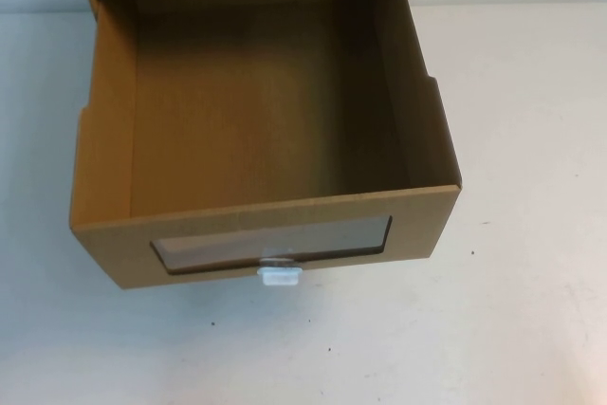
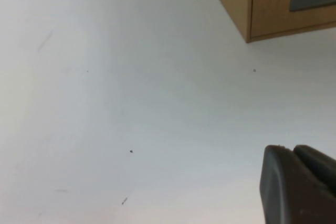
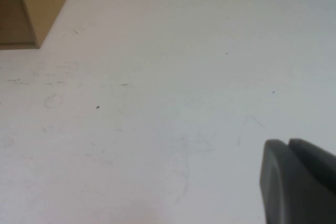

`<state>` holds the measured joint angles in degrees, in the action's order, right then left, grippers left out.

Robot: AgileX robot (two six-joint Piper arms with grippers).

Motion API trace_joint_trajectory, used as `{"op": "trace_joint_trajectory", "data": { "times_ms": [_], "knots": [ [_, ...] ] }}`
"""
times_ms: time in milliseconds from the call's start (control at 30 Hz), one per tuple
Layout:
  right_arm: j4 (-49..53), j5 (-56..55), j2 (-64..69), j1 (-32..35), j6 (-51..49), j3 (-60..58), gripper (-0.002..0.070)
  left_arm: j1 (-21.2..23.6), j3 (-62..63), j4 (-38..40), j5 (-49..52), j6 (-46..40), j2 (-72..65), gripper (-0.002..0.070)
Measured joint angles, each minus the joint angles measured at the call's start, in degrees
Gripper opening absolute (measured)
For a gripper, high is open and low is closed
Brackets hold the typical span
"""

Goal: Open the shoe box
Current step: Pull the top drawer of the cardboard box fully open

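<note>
Left gripper (image 2: 292, 157), right gripper (image 3: 288, 147) near carton (image 1: 285, 214)

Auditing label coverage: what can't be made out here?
- Brown cardboard shoe box: rear cut off by high view's top edge.
- Its clear front window: sheen hides what's behind, high view.
- Left gripper, right gripper: outside high view; wrist views' edges crop all but dark tips above white table.

You see a white, lightly scuffed surface (image 1: 531, 320); one brown cardboard shoe box (image 1: 218, 225) sits directly on it, drawer open.
</note>
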<state>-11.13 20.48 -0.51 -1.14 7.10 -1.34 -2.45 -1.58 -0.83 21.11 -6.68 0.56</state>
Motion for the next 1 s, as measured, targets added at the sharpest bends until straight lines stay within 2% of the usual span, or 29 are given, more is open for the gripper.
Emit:
{"op": "trace_joint_trajectory", "data": {
  "times_ms": [1000],
  "knots": [
    [0.00,0.00,0.00,0.00,0.00,0.00,-0.0013,0.00,0.00,-0.43,1.04,0.62,0.12,-0.0005]
  ]
}}
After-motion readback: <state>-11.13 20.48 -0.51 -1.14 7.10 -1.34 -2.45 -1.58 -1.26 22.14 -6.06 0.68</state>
